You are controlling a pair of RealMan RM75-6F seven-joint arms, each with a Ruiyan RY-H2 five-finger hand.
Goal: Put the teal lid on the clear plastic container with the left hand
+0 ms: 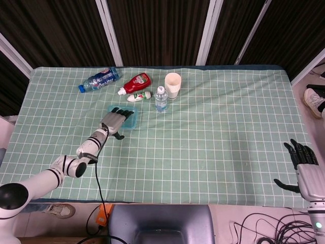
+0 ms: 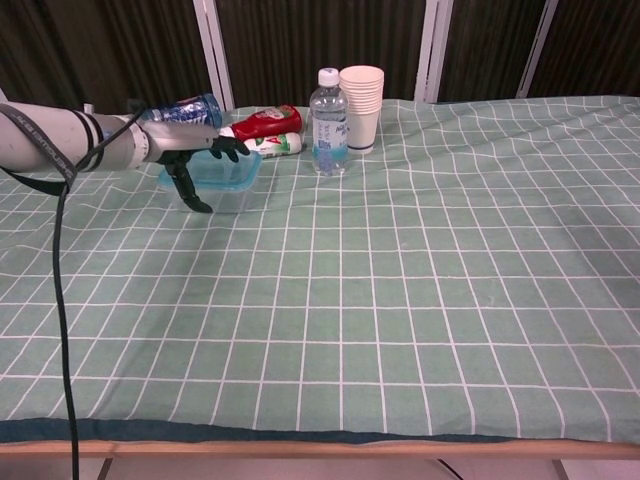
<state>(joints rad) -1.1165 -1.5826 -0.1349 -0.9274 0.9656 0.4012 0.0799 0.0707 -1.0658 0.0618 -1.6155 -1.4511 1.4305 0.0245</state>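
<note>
Count: 2 water bottles (one upright (image 1: 161,98), one lying (image 1: 98,80)); 1 ketchup bottle (image 1: 136,83); 1 small white bottle (image 1: 139,96); 1 paper cup stack (image 2: 361,94); 1 lidded container (image 2: 226,172).

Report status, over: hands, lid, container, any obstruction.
Left hand flat over teal lid, fingers spread. Lid sits on clear container. Right hand open, off the table edge. Water bottle stands nearby, not blocking.

teal lid (image 1: 131,115) partly under left hand (image 1: 114,121)
</note>
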